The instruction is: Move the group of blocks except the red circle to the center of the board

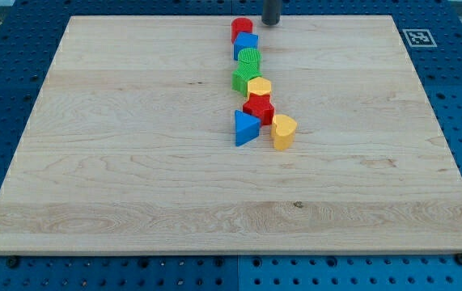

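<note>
Blocks [256,87], 8 glossy shapes chained on pale wood board [133,162]; my tip [270,23] beside red circle [241,29].

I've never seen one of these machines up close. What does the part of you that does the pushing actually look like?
Very little of me shows here. At the view's top edge you see only my tip: the lower end of a straight, dark, almost black rod with a rounded, cylindrical shape. No cables, markings or joints are visible. It ends just right of the red round block on the pale wooden board.

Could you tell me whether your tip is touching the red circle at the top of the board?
Apart. The camera view shows bare wood between my tip and the red circle, with my tip to the circle's right at the board's top edge.
</note>
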